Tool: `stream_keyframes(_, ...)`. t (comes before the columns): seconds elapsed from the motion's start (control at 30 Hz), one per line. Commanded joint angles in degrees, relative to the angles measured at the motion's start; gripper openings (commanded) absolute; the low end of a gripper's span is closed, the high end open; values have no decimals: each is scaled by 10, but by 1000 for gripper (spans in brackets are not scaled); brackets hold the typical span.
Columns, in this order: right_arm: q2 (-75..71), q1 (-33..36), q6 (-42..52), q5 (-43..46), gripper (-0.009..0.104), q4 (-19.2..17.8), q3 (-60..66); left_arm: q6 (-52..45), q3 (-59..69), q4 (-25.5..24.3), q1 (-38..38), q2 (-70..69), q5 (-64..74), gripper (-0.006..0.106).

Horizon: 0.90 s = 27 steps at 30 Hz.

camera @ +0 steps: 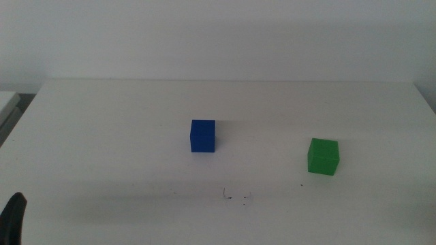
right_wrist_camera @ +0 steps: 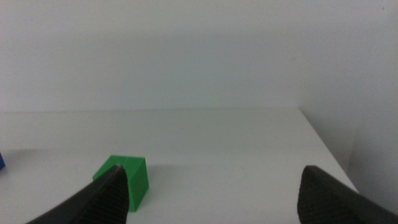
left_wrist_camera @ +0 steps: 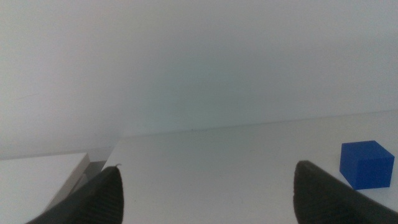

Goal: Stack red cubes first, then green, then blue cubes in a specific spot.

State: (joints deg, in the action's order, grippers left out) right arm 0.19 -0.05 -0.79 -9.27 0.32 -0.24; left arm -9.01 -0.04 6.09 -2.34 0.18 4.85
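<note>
Probably the blue cube and the green cube at its 4 o'clock are light and hard, easy to pinch on flat sides, while the left gripper and the right gripper wait with jaws spread.

Two dark, near-black fingers on the left gripper, wedge-shaped, tapering to blunt tips, inner faces finely ribbed. Same build on the right gripper: dark fingers with a fine ridged texture, matte. In the middle view, only one narrow black sliver of the left gripper, at 8 o'clock.
</note>
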Motion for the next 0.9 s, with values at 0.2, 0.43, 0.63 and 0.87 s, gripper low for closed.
stream_keyframes(0.2,-2,-5,-19,31,93,3,-5,-1,0,-1,0,-2,-7,94)
stream_keyframes(0.43,139,-5,-27,-68,93,3,-174,-1,0,-1,0,-2,-7,94)
stream_keyframes(0.63,293,-5,-26,-298,93,14,-377,-1,0,-1,0,-2,-7,94)
stream_keyframes(0.87,389,-5,-7,-539,93,14,-482,-1,0,-1,0,-2,-7,94)
